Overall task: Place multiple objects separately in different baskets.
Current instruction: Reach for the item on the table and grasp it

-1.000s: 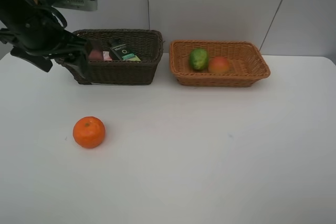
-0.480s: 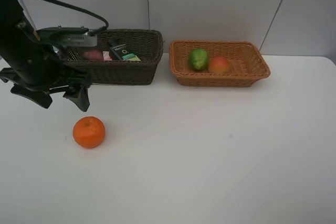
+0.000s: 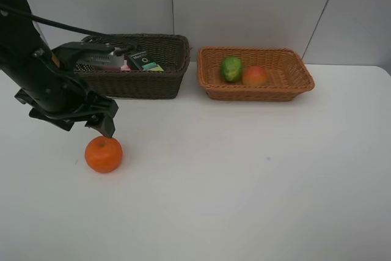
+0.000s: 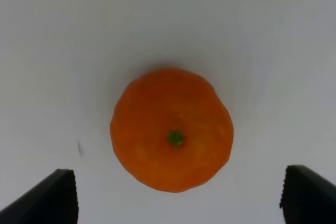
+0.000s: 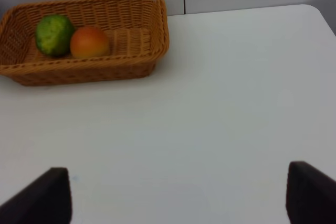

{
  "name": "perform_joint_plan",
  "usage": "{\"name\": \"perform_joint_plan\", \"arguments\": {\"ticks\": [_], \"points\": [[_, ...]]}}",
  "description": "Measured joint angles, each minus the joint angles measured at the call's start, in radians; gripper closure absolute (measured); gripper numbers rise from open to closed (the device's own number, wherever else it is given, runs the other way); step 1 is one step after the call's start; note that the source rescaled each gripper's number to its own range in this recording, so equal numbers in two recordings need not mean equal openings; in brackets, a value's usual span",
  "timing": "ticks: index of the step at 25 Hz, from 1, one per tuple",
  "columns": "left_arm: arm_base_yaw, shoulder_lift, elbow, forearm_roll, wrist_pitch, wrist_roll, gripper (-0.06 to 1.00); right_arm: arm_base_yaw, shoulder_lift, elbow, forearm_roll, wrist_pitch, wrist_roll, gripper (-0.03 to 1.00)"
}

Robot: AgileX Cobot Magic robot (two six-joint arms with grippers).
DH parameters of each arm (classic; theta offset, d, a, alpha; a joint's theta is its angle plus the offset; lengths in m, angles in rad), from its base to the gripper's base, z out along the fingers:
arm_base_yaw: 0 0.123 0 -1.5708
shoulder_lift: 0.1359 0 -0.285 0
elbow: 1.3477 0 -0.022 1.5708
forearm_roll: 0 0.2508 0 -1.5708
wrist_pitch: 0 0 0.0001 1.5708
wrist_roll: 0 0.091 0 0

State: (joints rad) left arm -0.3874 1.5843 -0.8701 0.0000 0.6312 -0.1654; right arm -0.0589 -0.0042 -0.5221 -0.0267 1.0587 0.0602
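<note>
An orange (image 3: 103, 154) lies on the white table at the front left. My left gripper (image 3: 90, 124) hovers open just above and behind it. In the left wrist view the orange (image 4: 171, 128) sits centred ahead of the gripper (image 4: 178, 205), whose fingertips (image 4: 52, 198) stand wide apart on either side without touching it. The dark brown basket (image 3: 143, 85) holds a dark green bottle (image 3: 142, 59) and a pink item, partly hidden by the arm. In the light tan basket (image 3: 293, 87) lie a green citrus fruit (image 3: 231, 68) and a peach (image 3: 255, 76). My right gripper (image 5: 178, 198) is open and holds nothing.
In the right wrist view the tan basket (image 5: 105, 66) with the green fruit (image 5: 54, 34) and the peach (image 5: 89, 41) stands far from the right gripper across bare table. A grey wall runs behind both baskets. The table's right corner shows at the back right.
My left arm has come away from the dark brown basket, moving forward and down until its open gripper stands over the orange. Nothing else moved.
</note>
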Motion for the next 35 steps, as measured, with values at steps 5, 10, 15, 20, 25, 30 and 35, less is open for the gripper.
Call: {"name": "perform_joint_plan", "arguments": {"ticks": [5, 10, 15, 20, 25, 30, 35], "points": [[0.000, 0.000, 0.000, 0.016, -0.026, 0.061, -0.05, 0.000, 0.000, 0.000, 0.000, 0.000, 0.000, 0.24], [-0.035, 0.007, 0.000, 0.033, -0.025, 0.113, -0.05, 0.000, 0.000, 0.000, 0.000, 0.000, 0.000, 0.24], [-0.092, 0.081, 0.001, 0.089, -0.030, 0.073, -0.05, 0.000, 0.000, 0.000, 0.000, 0.000, 0.000, 0.24], [-0.093, 0.131, 0.001, 0.100, -0.040, 0.053, -0.05, 0.000, 0.000, 0.000, 0.000, 0.000, 0.000, 0.24], [-0.093, 0.164, 0.001, 0.100, -0.052, 0.053, -0.05, 0.000, 0.000, 0.000, 0.000, 0.000, 0.000, 0.24], [-0.093, 0.191, 0.001, 0.100, -0.054, 0.053, -0.05, 0.000, 0.000, 0.000, 0.000, 0.000, 0.000, 0.24], [-0.093, 0.215, 0.001, 0.106, -0.057, 0.056, -0.05, 0.000, 0.000, 0.000, 0.000, 0.000, 0.000, 0.24]]}}
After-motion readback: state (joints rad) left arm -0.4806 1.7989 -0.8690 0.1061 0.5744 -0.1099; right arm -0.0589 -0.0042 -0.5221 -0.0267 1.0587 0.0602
